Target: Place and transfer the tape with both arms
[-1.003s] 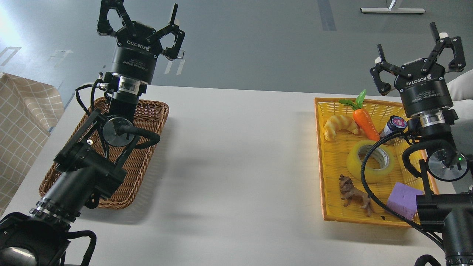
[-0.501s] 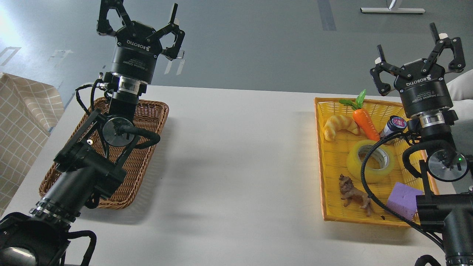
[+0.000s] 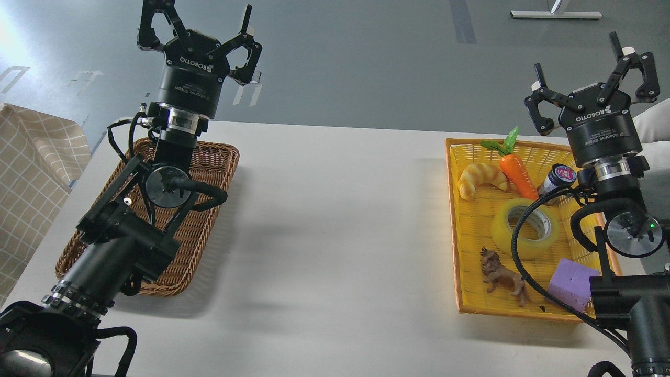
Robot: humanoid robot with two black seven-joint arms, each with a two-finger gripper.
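The tape (image 3: 525,228), a wide yellow translucent roll with a grey-white core, lies flat in the yellow tray (image 3: 456,220) at the right, partly crossed by a black cable. My right gripper (image 3: 581,58) is open and empty, held high above the tray's far right corner. My left gripper (image 3: 201,21) is open and empty, raised above the far end of the brown wicker basket (image 3: 209,220) at the left. Both point away from me.
In the yellow tray lie a croissant (image 3: 480,178), a carrot (image 3: 515,170), a small jar (image 3: 557,178), a toy lion (image 3: 500,275) and a purple foam cube (image 3: 573,283). The white table (image 3: 335,235) spans between basket and tray. A checked cloth (image 3: 31,173) hangs at left.
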